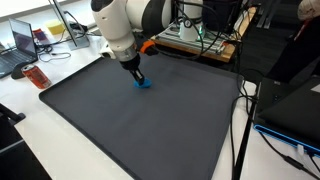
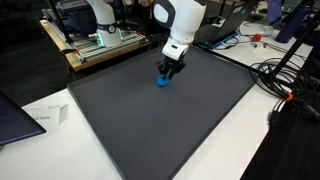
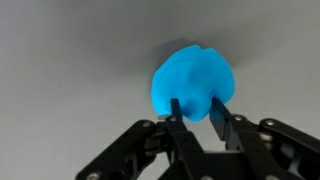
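Note:
A soft, lumpy bright blue object (image 3: 193, 78) lies on the dark grey mat (image 1: 150, 135), toward its far side in both exterior views (image 1: 145, 85) (image 2: 161, 82). The white arm reaches straight down over it. My black gripper (image 3: 196, 102) is at mat level, its two fingers pressed against the sides of the object's near part with blue between them. The same gripper (image 1: 137, 76) (image 2: 168, 70) sits right on top of the object in both exterior views. The rest of the blue lump bulges out past the fingertips.
The mat (image 2: 170, 130) covers most of a white table. A red object (image 1: 37, 76) and laptops lie off one edge, a paper sheet (image 2: 40, 118) off another. Cables (image 2: 280, 80) and equipment racks (image 2: 95, 40) line the back and side.

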You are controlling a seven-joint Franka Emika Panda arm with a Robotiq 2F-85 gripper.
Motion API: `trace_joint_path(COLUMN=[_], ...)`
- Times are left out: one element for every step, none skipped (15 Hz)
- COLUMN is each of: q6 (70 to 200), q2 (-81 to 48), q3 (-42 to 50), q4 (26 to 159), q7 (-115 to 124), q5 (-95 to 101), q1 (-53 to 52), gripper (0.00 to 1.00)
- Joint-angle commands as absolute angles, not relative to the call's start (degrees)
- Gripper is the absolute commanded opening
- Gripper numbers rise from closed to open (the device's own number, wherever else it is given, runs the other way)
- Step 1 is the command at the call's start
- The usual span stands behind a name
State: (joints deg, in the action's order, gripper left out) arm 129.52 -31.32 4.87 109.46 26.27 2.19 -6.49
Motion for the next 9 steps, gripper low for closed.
trace_joint_path(q6=[126.10, 125.70, 125.32, 125.00, 124.71, 124.40, 124.19, 124.03, 123.76], q2=[-32.09, -32.05, -32.03, -31.98, -31.85, -31.52, -31.23, -30.63, -29.50], q3=[4.02, 4.03, 4.05, 4.03, 4.05, 4.03, 4.00, 4.02, 4.01], q4=[107.28, 107.18, 107.07, 106.97, 106.93, 107.03, 107.18, 107.55, 108.12], q7=[24.54, 24.57, 24.56, 24.47, 24.50, 24.46, 24.37, 24.31, 24.20], q5=[0.06, -0.06, -0.03, -0.07, -0.02, 0.01, 0.03, 0.21, 0.49], q1=[-5.30, -5.30, -5.33, -5.30, -5.34, -5.37, -5.37, -5.48, -5.69], gripper=[0.20, 0.17, 0.05, 0.00, 0.00, 0.00, 0.02, 0.01, 0.01])
